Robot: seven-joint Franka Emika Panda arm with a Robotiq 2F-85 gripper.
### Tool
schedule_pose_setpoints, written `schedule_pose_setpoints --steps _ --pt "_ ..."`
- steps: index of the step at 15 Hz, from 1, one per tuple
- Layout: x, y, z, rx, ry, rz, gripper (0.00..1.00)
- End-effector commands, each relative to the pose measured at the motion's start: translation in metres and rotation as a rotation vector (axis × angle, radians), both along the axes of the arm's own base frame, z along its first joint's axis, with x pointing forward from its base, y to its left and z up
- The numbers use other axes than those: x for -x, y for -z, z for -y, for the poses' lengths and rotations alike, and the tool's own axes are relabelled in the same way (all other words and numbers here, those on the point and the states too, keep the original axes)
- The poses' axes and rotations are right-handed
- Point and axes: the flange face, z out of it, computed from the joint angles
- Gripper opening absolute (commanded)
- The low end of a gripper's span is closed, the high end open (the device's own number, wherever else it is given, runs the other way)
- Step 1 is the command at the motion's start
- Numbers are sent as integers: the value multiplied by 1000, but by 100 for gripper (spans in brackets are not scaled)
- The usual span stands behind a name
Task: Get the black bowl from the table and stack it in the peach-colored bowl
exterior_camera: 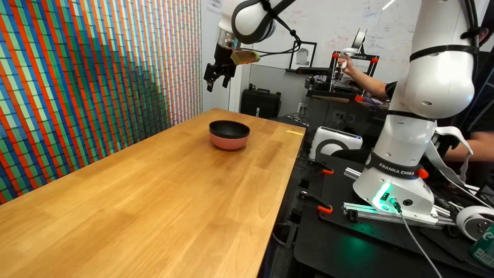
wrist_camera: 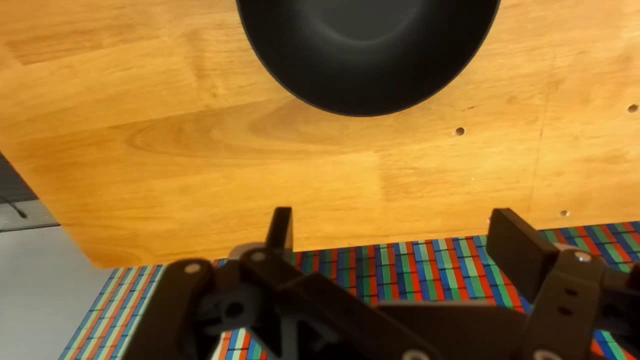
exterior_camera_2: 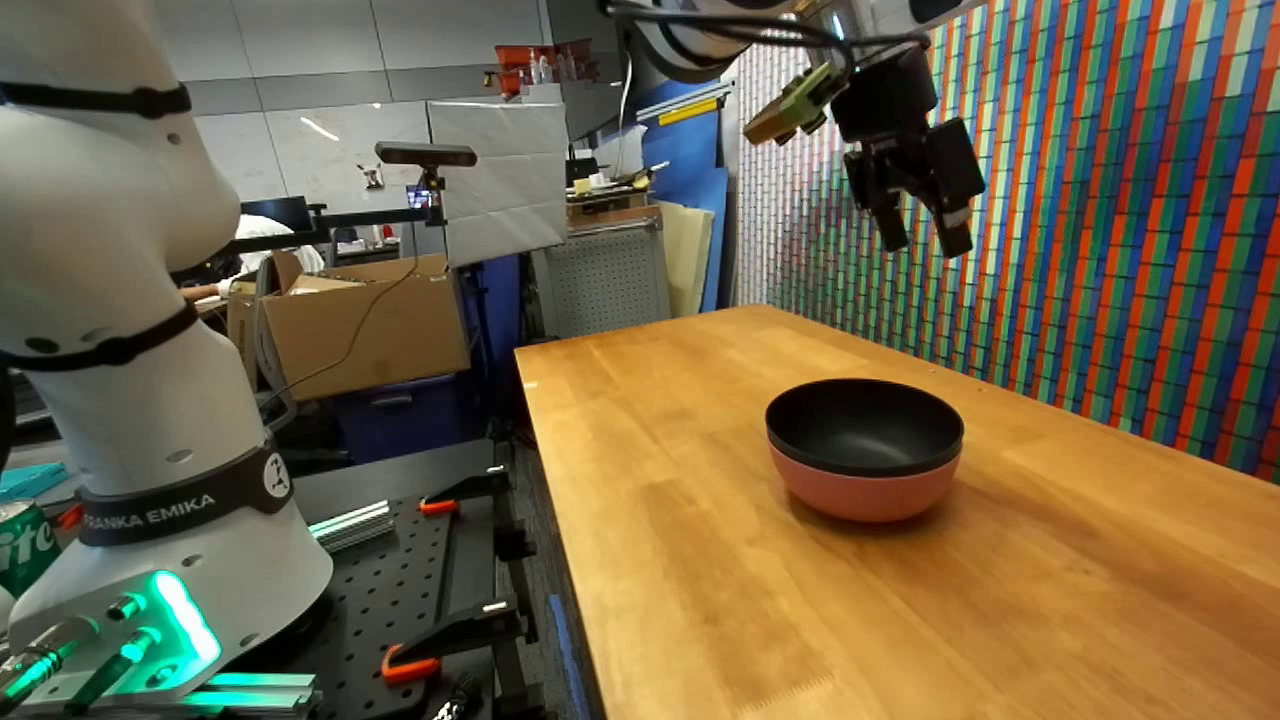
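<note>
The black bowl (exterior_camera: 229, 130) sits upright inside the peach-colored bowl (exterior_camera: 229, 143) on the table (exterior_camera: 173, 193). The stack also shows in an exterior view, with the black bowl (exterior_camera_2: 865, 430) on top and the peach-colored bowl (exterior_camera_2: 868, 493) below it. In the wrist view the black bowl (wrist_camera: 367, 65) is cut by the top edge and hides the peach-colored bowl. My gripper (exterior_camera: 218, 85) is open and empty, held in the air well above the table and apart from the bowls. Its spread fingers also show in the wrist view (wrist_camera: 390, 220).
A wall of coloured strips (exterior_camera: 115, 85) runs along one long side of the table. The robot base (exterior_camera_2: 190, 560) stands on a dark workbench (exterior_camera_2: 390, 590) on the opposite side. A strip of yellow tape (exterior_camera: 294, 133) lies near the table's edge.
</note>
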Motion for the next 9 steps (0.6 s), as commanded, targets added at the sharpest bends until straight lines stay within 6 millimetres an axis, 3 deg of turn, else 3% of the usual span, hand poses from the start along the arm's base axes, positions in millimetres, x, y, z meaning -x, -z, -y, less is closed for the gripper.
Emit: schedule_pose_setpoints --steps 1,5,9 --pt "-12 -27 -6 71 -100 -43 100" --pt "-15 -35 -17 54 -151 -84 100" --pt "-9 -27 -17 65 -131 -101 100"
